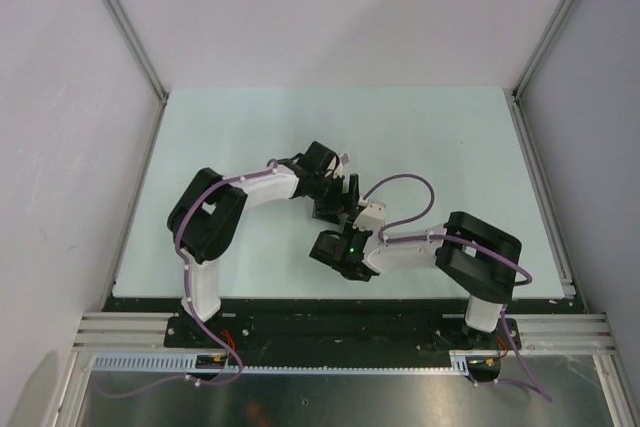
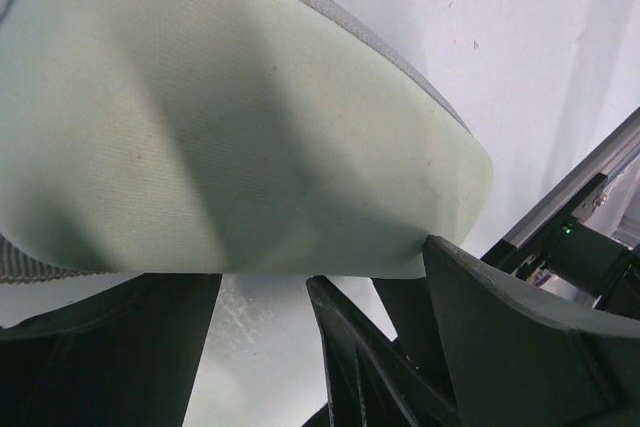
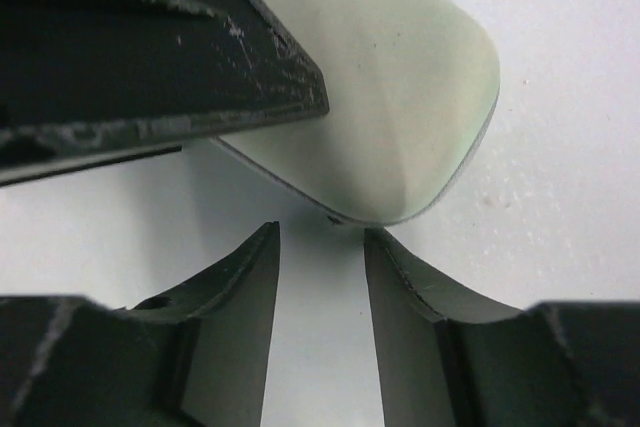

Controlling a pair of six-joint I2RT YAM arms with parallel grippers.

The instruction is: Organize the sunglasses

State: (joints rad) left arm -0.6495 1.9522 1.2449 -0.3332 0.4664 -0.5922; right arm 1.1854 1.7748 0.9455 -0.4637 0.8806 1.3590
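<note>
One beige case [image 2: 230, 117] lies against left pincer [image 2: 322, 259]

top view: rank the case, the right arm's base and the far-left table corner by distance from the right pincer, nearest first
1. case: mid-table, just off the tips of the right pincer.
2. right arm's base: near edge, right side.
3. far-left table corner: back left, clearly farthest.
</note>
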